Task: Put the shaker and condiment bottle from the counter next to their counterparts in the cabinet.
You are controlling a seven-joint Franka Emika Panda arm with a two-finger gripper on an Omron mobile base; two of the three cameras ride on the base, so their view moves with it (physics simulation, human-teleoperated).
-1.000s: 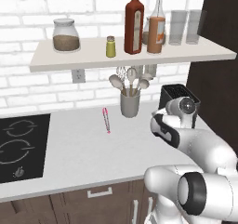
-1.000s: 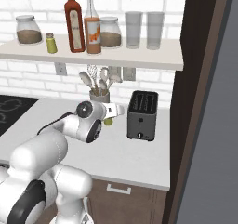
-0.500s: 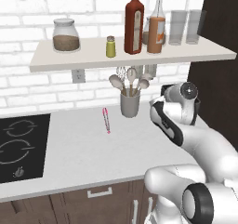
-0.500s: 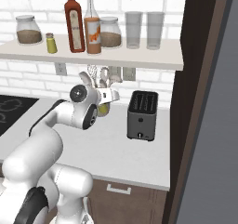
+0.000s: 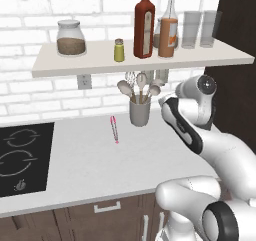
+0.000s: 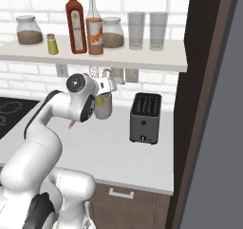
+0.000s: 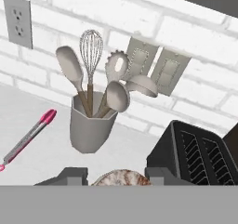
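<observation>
**Op A:** What's the gripper (image 7: 116, 173) doing on your end?

**Op B:** I've got the jaws pinched narrow on the shaker (image 6: 100, 100). From the right base camera I see a yellow-green bit tucked under the hand, just in front of the utensil crock (image 7: 90, 121). On the hand camera a round, speckled greyish cap sits between the two finger tips.

**Op A:** Why carry it there, so low?

**Op B:** My guess is that I need to lift it clear of the counter and the crock before I reach up. Its twin shaker (image 5: 119, 50) stands on the cabinet shelf (image 5: 150, 65), left of the red sauce bottle (image 5: 144, 27), and I want to set mine beside it.

**Op A:** And the condiment bottle (image 5: 168, 30)?

**Op B:** On the shelf already, right next to the red one, nearly touching. I'd call that half done.

**Op A:** Anything you can't make out?

**Op B:** Plenty. On the left base camera my own forearm blocks the hand, so I can't see the grip there. The hand camera cuts the shaker's body off, so I can't tell whether it's upright. I also can't judge the gap beside the twin. The toaster (image 6: 144, 119) is well off to the right and the pink-tipped tongs lie to the left, neither in my way.
</observation>
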